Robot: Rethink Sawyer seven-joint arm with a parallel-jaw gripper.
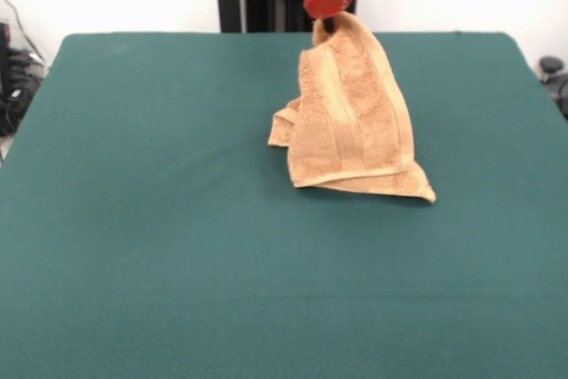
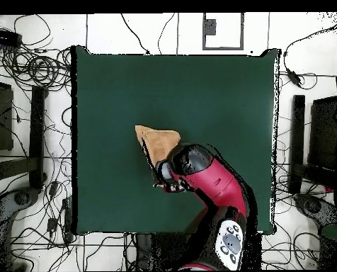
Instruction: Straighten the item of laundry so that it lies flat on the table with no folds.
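Pinched at one top edge by the claw [image 1: 327, 24], the towel [image 1: 353, 122] hangs tent-like over the bench [image 1: 133, 219] right of centre, light and limp, best gripped at a corner.

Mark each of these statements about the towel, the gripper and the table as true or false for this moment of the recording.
1. The towel lies fully flat on the table. False: its top is lifted and it hangs in folds, only the lower edge resting on the surface.
2. The gripper holds the towel at its upper end. True.
3. The towel is golden-tan. True.
4. The towel hangs over the table's edge. False: it sits well inside the green top.
5. In the overhead view the arm covers part of the towel. True.
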